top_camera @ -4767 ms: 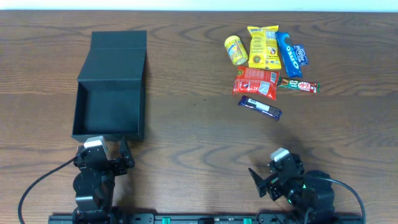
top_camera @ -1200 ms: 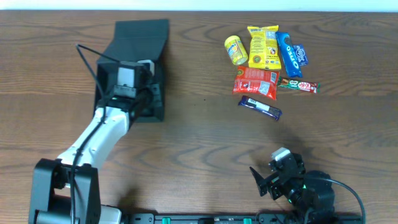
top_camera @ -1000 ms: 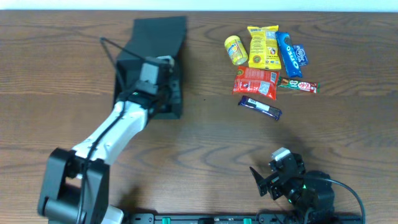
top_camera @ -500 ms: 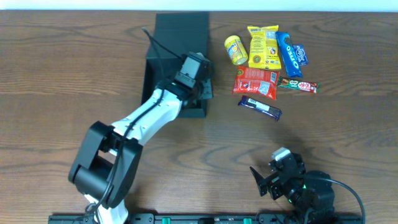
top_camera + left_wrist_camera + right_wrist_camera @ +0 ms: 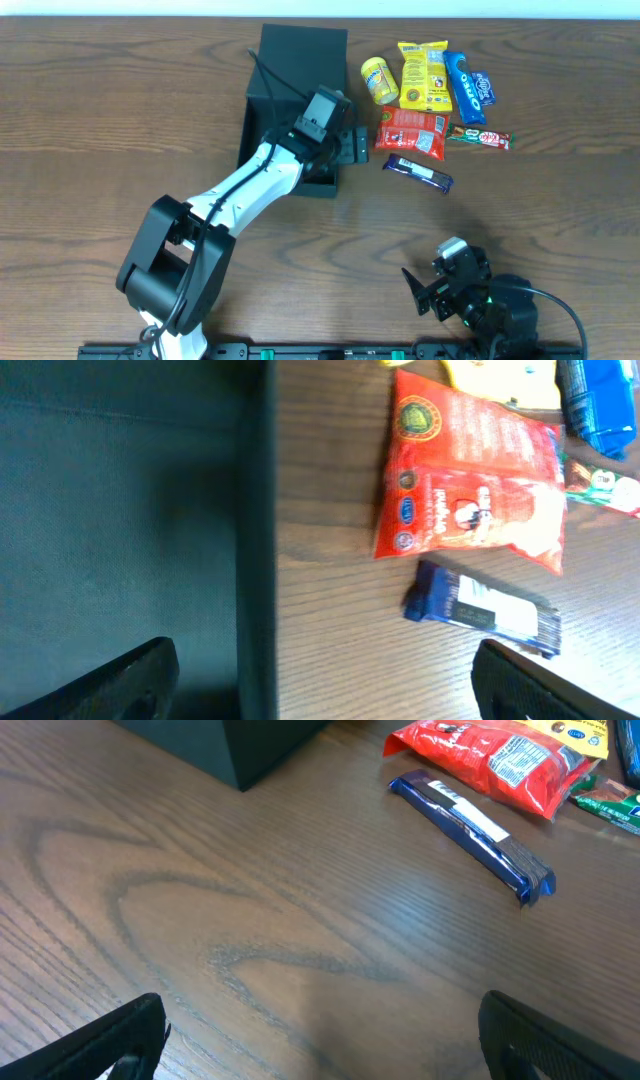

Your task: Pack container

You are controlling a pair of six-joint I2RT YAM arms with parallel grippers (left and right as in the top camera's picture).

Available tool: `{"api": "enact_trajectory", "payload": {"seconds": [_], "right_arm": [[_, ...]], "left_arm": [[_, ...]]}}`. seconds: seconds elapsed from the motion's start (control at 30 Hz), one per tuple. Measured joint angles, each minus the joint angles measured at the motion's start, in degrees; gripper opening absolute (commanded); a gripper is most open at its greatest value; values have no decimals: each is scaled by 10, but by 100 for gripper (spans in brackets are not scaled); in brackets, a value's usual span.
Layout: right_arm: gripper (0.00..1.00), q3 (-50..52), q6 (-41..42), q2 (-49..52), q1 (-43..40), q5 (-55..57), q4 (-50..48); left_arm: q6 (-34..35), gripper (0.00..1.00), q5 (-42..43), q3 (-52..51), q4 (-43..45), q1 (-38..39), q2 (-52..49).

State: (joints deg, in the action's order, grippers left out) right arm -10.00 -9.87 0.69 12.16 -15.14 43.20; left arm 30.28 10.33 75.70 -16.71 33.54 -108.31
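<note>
From my station the table [image 5: 250, 950] reads as dark wood with a bold, swirling grain and a soft, low sheen. The container [image 5: 120, 510] looks like smooth matt cardboard, black with a teal cast. The red packet [image 5: 470, 480], the dark blue bar [image 5: 470, 825] and the yellow packet [image 5: 423, 75] are all glossy plastic film that catches the light, and I see the left arm [image 5: 250, 185] as a smooth white plastic shell with black joints, the left fingers [image 5: 110, 680] dull black plastic.
</note>
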Motion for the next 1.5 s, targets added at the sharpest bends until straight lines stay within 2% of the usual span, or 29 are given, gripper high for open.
{"api": "enact_trajectory", "payload": {"seconds": [0.13, 0.33, 0.47, 0.67, 0.83, 0.93, 1.13, 1.23, 1.33, 1.5], "right_arm": [[99, 0, 0, 0, 0, 0, 0], [99, 0, 0, 0, 0, 0, 0], [99, 0, 0, 0, 0, 0, 0], [99, 0, 0, 0, 0, 0, 0], [99, 0, 0, 0, 0, 0, 0], [99, 0, 0, 0, 0, 0, 0], [99, 0, 0, 0, 0, 0, 0], [99, 0, 0, 0, 0, 0, 0], [99, 0, 0, 0, 0, 0, 0], [99, 0, 0, 0, 0, 1, 0]], "left_arm": [[-50, 95, -33, 46, -66, 0, 20], [-125, 95, -183, 75, -144, -8, 130], [-168, 95, -243, 89, -201, -52, 166], [-219, 97, -225, 39, -199, -142, 127], [-236, 100, -190, -17, -177, -168, 91], [-241, 85, -176, -27, -172, -168, 76], [-242, 30, -142, -27, -167, -168, 34], [-238, 22, -133, -27, -167, -169, 6], [-226, 7, -130, -27, -167, -169, -7], [-217, 6, -114, -27, -163, -168, -7]]}}
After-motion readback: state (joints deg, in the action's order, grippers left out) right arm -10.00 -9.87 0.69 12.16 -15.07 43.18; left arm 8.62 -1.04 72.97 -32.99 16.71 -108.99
